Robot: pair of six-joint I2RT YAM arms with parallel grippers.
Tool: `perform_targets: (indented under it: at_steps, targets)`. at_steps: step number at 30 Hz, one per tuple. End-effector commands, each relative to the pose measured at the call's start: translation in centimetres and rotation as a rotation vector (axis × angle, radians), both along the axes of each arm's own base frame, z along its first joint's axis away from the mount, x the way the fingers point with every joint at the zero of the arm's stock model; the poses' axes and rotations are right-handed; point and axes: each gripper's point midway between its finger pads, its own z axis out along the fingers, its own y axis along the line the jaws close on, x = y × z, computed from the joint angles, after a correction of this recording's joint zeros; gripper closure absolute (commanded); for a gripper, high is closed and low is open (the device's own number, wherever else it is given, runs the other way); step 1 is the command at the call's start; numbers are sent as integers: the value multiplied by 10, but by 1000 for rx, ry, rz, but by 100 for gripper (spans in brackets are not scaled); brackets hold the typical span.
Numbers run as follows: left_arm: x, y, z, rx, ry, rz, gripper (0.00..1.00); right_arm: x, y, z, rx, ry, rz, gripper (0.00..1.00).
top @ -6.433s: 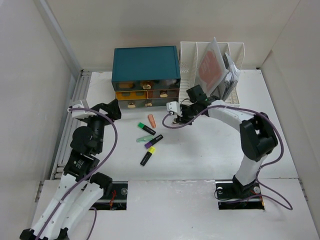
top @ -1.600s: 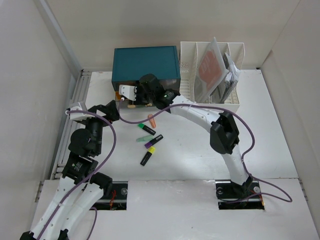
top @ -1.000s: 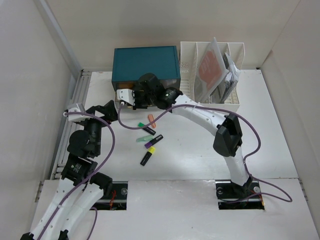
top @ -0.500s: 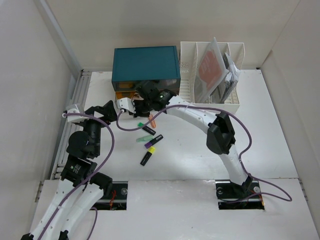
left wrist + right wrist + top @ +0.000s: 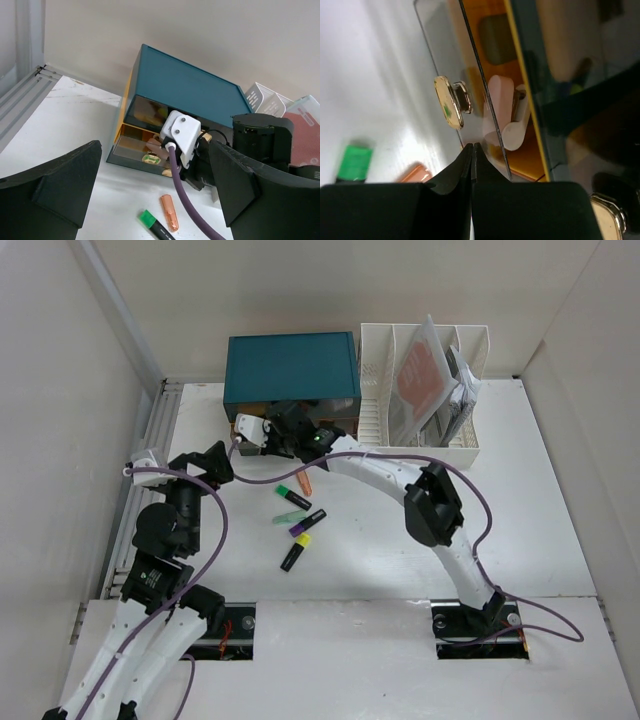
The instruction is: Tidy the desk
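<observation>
The white desk [image 5: 560, 500] carries a teal drawer box [image 5: 290, 365] at the back. My right gripper [image 5: 266, 440] is shut with nothing in it. In the right wrist view its tips [image 5: 471, 146] rest against the clear front of a lower drawer, just beside a gold handle [image 5: 448, 102]. Several highlighters lie in front of the box: orange [image 5: 304, 481], green [image 5: 292, 498], purple [image 5: 308, 521] and yellow [image 5: 294, 554]. My left gripper [image 5: 208, 460] hangs open and empty left of them, facing the drawer box [image 5: 185, 85].
A white slotted file rack [image 5: 425, 390] with papers stands right of the drawer box. White walls close in the left, back and right. An aluminium rail [image 5: 150, 450] runs along the left edge. The right arm's purple cable [image 5: 182, 195] hangs over the orange highlighter [image 5: 169, 212].
The right gripper swung left from in front of the file rack and rose to the left lower drawer front. The left arm barely shifted and stayed open.
</observation>
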Motion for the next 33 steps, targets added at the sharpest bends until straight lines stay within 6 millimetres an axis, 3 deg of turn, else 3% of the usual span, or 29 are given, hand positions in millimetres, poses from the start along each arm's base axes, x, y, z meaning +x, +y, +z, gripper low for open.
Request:
perform_targets:
  at_steps: [1,9,15,16,19,21,22,23,24,25,26,27,30,32,33]
  targets:
    - [-3,6,11,-21,-41,24,14,40,-11,12,50,-106,-162,100]
    - [-3,6,11,-21,-41,24,14,62,-23,17,80,-158,-261,100]
    - [-3,6,11,-21,-41,24,14,64,-25,17,95,-163,-288,100]
    - [-3,6,11,-21,-41,24,14,62,-25,11,88,-152,-279,100]
    - [-3,6,11,-21,-41,24,14,44,-18,20,121,-94,-193,100]
    - [-3,6,11,-21,-41,24,14,14,-8,27,146,-10,-41,100]
    - [-3,6,11,-21,-41,24,14,4,-8,28,139,13,4,94]
    - [-3,6,11,-21,-41,24,14,-9,-13,16,117,51,39,82]
    - [-4,4,13,-23,-50,13,14,-21,-15,35,148,52,75,61]
    - [-4,3,13,-22,-51,4,14,-31,-16,36,159,69,106,40]
    - [-1,1,10,-17,-40,4,14,-41,-22,23,158,105,106,0]
    - [-1,1,10,-17,-40,4,15,-51,-25,36,202,131,105,0]
    - [3,-4,7,-6,-25,-16,22,-79,-41,14,201,352,166,0]
    - [4,-9,5,-3,-28,-38,32,-99,-44,12,233,468,232,0]
    - [6,-12,2,4,-18,-53,35,-100,-49,13,244,488,223,0]
